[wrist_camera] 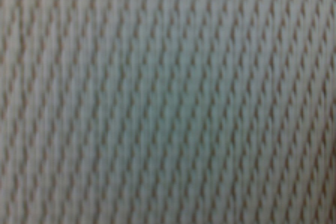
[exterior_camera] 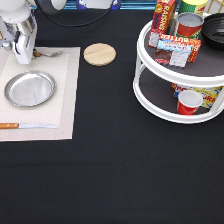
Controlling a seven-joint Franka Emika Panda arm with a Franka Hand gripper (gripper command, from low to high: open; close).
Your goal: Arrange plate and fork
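Observation:
The silver plate (exterior_camera: pixel 30 89) lies on a beige woven placemat (exterior_camera: pixel 65 100) at the exterior view's left. The fork (exterior_camera: pixel 49 53) lies on the mat above the plate, tines pointing to the right; only a short brown piece of its handle shows beside the gripper. My gripper (exterior_camera: pixel 23 56) is low over the mat's top left part, right at the fork's handle end. It is closed on the fork's handle. The wrist view shows only the mat's weave (wrist_camera: pixel 168 112) from very close.
A wooden-handled knife (exterior_camera: pixel 25 125) lies on the mat below the plate. A round wooden coaster (exterior_camera: pixel 99 54) sits right of the mat. A white two-tier turntable (exterior_camera: pixel 150 100) with cans and boxes stands at the right.

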